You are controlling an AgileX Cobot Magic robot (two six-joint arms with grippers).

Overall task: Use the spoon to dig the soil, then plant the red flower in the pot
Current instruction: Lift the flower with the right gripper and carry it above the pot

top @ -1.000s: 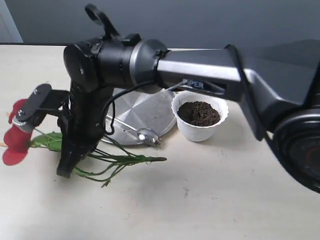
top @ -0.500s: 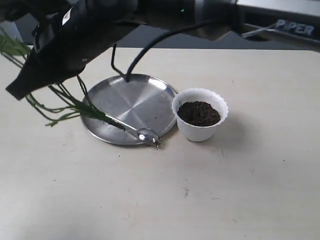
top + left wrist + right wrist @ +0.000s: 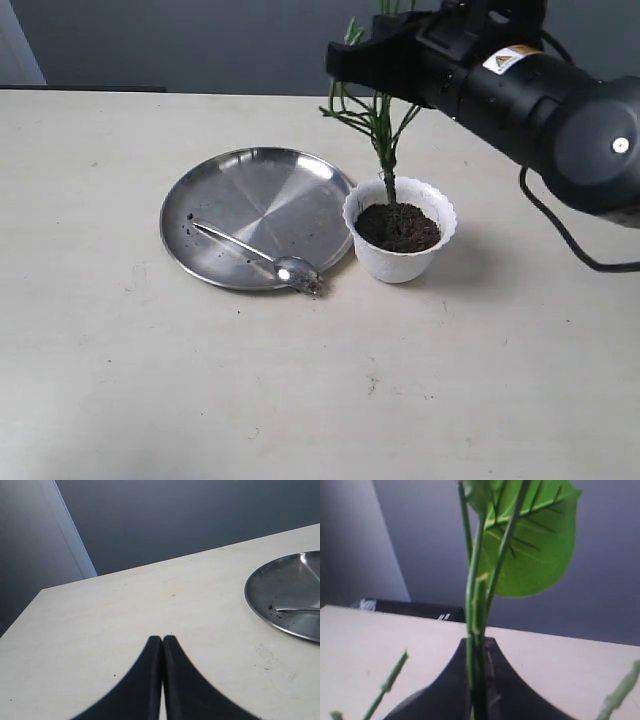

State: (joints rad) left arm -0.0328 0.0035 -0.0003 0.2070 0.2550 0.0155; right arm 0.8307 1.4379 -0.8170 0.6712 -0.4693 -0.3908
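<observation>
About the middle of the pale table, somewhat toward its far edge, a small white pot with a wavy rim, filled with dark soil. Held upright over that soil, the foot of the flower: thin green stems hanging above the pot, side shoots spreading higher up, one broad green leaf plain in the right wrist view. Clamped on those stems above the pot, the right gripper, reaching in from the table's far right side, jaws pressed together with only the stems between them. Just beside the pot, toward the table's left edge, a round steel plate, rim close against the pot's wall, contact impossible to judge. On the plate, a small spoon, handle across the metal, bowl resting on the rim nearest the table's front edge, a few dark crumbs by the handle's end. Over bare table, apart from the plate, the left gripper, jaws fully together, nothing held.
</observation>
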